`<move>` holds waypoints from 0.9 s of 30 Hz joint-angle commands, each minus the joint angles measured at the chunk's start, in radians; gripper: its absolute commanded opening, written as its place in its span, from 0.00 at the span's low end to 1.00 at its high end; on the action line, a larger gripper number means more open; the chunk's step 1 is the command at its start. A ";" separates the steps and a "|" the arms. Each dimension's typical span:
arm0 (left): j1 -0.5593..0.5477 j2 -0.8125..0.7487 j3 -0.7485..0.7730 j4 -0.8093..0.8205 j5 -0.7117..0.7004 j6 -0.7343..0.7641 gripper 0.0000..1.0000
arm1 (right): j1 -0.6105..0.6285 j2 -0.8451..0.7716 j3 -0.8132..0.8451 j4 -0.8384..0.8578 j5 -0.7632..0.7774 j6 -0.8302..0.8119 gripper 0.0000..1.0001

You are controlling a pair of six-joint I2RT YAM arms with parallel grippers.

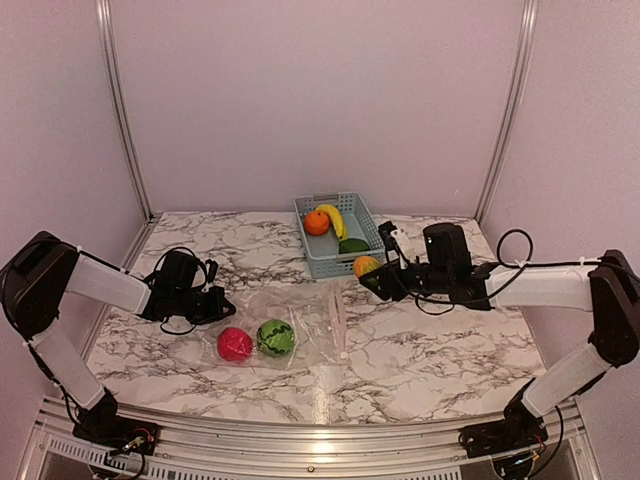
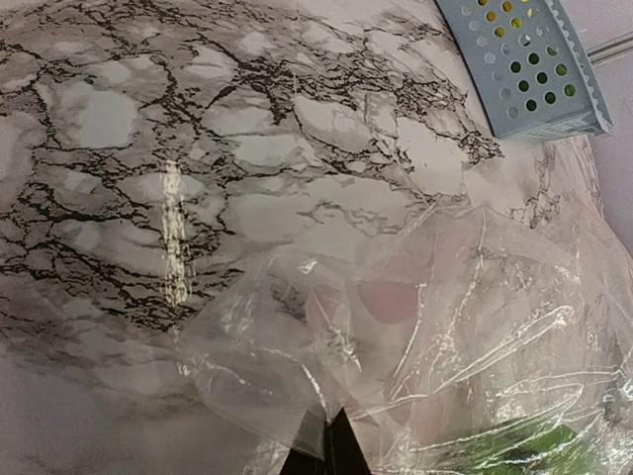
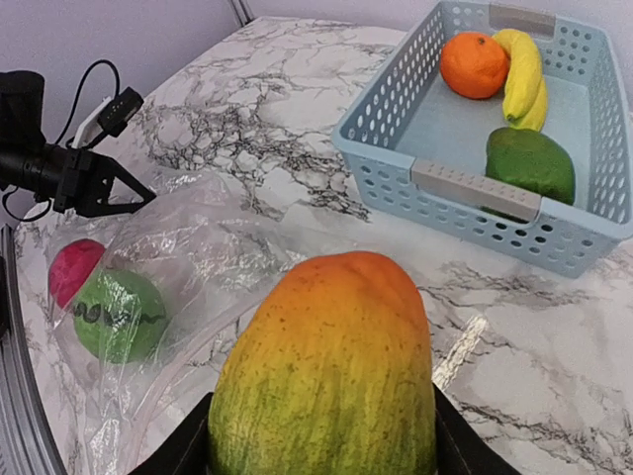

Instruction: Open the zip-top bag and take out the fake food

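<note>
The clear zip-top bag lies on the marble table, its zip strip on the right side. Inside it are a pink-red round fruit and a green striped watermelon ball. My left gripper is shut on the bag's left corner. My right gripper is shut on an orange-yellow-green mango-like fruit, held above the table between the bag and the basket. An orange ball, a yellow banana and a dark green vegetable lie in the basket.
The light blue lattice basket stands at the back centre, just beyond my right gripper; it also shows in the right wrist view. Pale walls with metal posts close the back and sides. A metal rail runs along the near edge.
</note>
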 commanded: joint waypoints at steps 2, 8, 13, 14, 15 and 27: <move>0.007 -0.019 -0.022 -0.020 0.003 0.010 0.00 | -0.070 0.133 0.248 -0.045 0.036 -0.074 0.50; 0.006 -0.029 -0.034 -0.015 0.006 0.011 0.00 | -0.098 0.323 0.491 -0.074 0.070 -0.096 0.50; 0.007 -0.033 -0.034 -0.012 0.014 0.011 0.00 | -0.103 0.503 0.713 -0.134 0.171 -0.120 0.50; 0.006 -0.034 -0.037 -0.012 0.014 0.012 0.00 | -0.103 0.537 0.750 -0.146 0.189 -0.126 0.50; 0.007 -0.035 -0.038 -0.014 0.014 0.013 0.00 | -0.104 0.571 0.788 -0.156 0.208 -0.129 0.51; 0.007 -0.031 -0.047 -0.004 0.023 0.019 0.00 | -0.136 0.869 1.147 -0.275 0.366 -0.180 0.58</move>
